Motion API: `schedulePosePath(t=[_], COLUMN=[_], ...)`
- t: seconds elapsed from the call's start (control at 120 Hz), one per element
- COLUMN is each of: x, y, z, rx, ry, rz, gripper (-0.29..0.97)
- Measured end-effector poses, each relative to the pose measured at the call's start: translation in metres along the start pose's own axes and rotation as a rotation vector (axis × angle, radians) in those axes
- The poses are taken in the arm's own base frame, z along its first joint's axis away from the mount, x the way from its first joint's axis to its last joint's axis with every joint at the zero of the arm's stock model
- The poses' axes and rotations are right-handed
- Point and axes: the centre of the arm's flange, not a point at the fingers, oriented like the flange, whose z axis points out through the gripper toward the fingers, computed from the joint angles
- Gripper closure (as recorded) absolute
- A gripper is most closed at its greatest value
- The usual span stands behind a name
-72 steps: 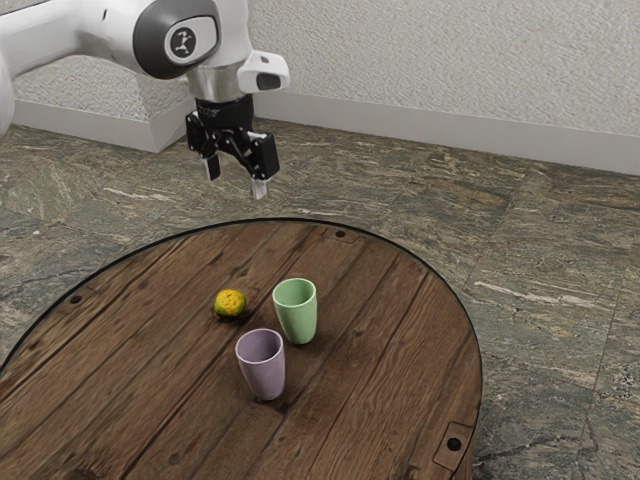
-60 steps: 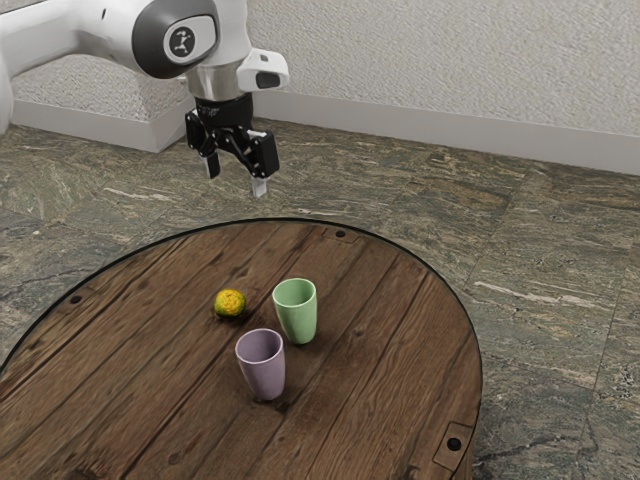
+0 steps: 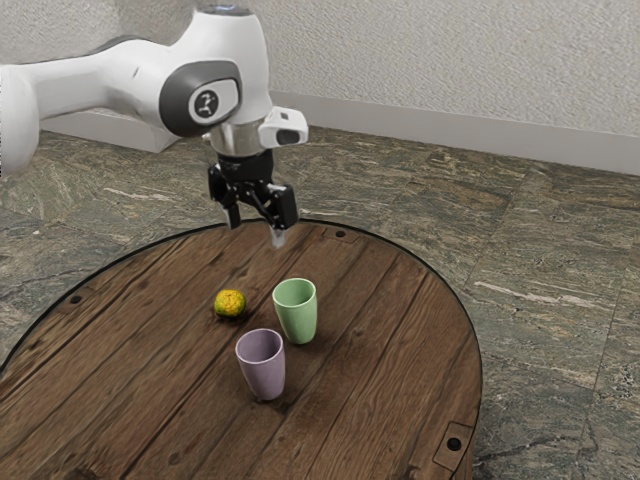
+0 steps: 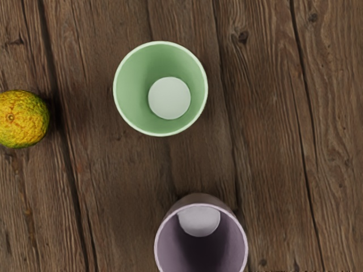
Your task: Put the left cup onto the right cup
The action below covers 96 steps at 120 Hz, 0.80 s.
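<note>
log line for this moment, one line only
black two-finger gripper: open, empty, raised | pale green cup: upright on round wooden table | lilac cup: upright, apart | stack: not yet done

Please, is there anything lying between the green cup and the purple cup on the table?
No, nothing. The stretch between the green cup and the purple cup is bare wood of the table. The wrist view shows this plainly.
</note>
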Motion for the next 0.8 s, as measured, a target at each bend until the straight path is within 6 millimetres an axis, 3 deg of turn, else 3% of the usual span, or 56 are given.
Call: schedulePosePath(t=[0.267,0.558,0.8], x=[0.011,0.044,0.089], y=[0.038,0.030,0.010], z=[0.045,0.111,0.155], rx=[-0.034,-0.053,-0.049], ry=[0.012,-0.001,0.012], rz=[0.030,-0.007,-0.034], gripper=[0.04,0.06,0.08])
